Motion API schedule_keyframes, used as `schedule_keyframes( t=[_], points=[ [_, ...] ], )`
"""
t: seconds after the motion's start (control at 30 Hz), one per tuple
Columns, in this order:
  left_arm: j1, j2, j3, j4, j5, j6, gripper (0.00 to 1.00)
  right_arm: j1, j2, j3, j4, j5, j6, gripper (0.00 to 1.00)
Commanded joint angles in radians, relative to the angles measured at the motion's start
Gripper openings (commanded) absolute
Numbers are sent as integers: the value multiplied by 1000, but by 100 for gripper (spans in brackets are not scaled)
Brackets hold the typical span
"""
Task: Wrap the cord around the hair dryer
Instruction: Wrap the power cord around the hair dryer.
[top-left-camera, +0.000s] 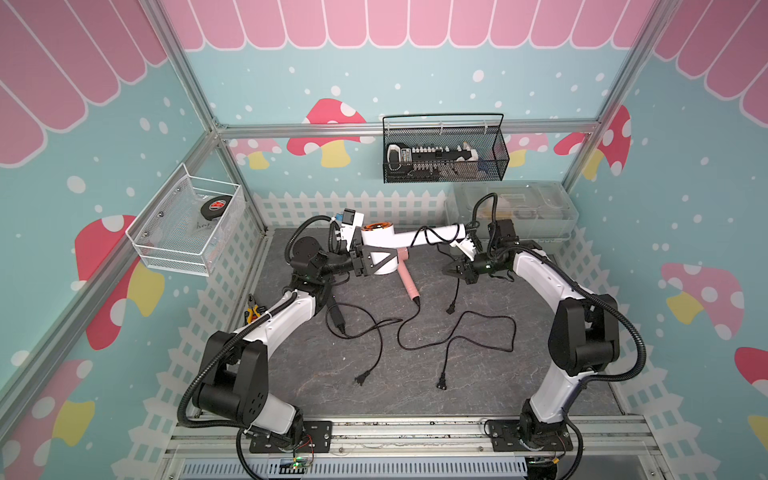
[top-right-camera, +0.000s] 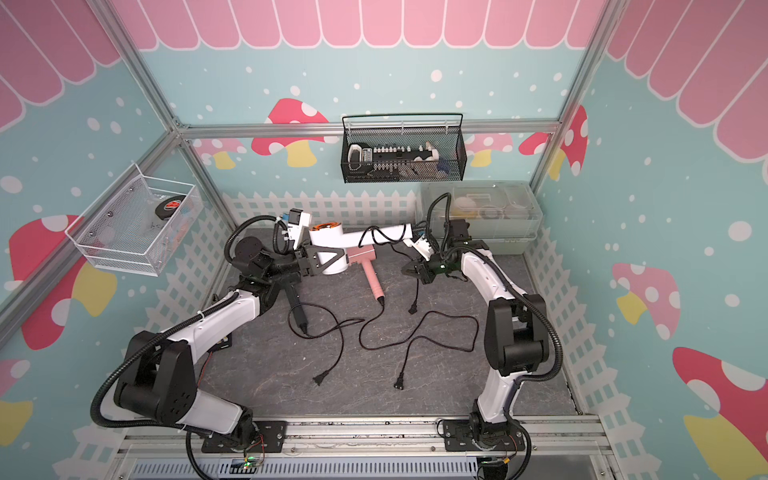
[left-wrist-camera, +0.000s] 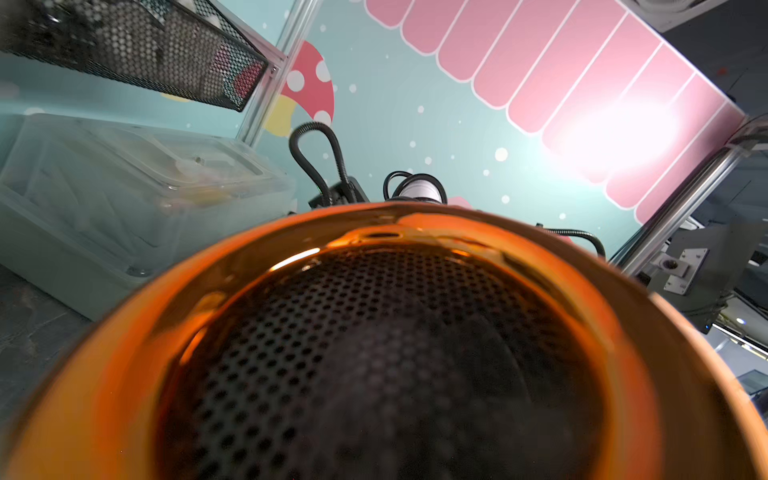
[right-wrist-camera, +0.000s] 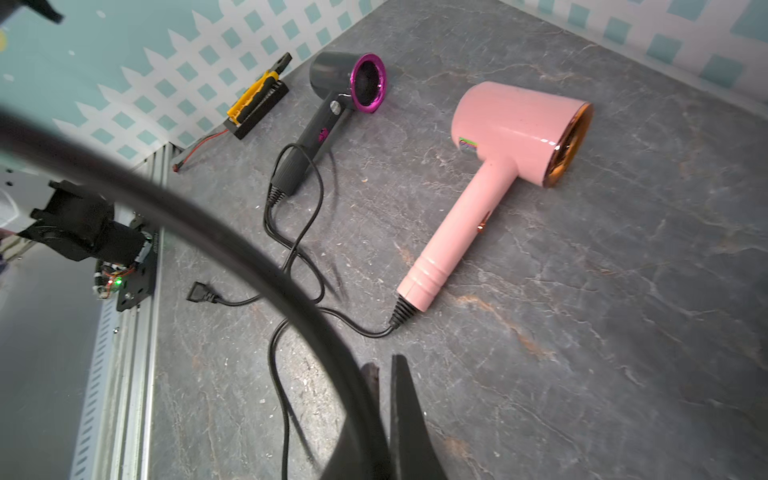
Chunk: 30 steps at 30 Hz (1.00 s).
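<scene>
Only left wrist view — black mesh (left-wrist-camera: 374, 353) inside hair dryer (left-wrist-camera: 124, 332).

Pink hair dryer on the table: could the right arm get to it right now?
Probably yes: the pink hair dryer lies near the right tool with bare table between, but that tool is shut on the cord.

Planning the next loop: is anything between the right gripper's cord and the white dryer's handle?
Nothing visible. The right gripper, shut on the cord, sits beside the handle of the white dryer; the pink dryer lies below.
</scene>
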Motion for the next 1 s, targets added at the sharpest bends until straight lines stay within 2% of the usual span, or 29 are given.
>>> schedule_keyframes(
  t=[0.0,0.1,0.3,0.8,0.97],
  points=[
    [26,14,62,251,-57,-137,0,4,-72,-99,204,-76,124,0],
    [41,21,100,194,-80,-100,0,19,-101,-186,263,-66,164,0],
    [47,8,198,-24,-102,36,0,54,-65,-236,244,-27,162,1],
    [62,4,259,-64,-111,40,0,105,6,-304,301,63,213,9],
    [70,8,268,-71,-108,36,0,107,6,-321,309,79,224,4]
  ],
)
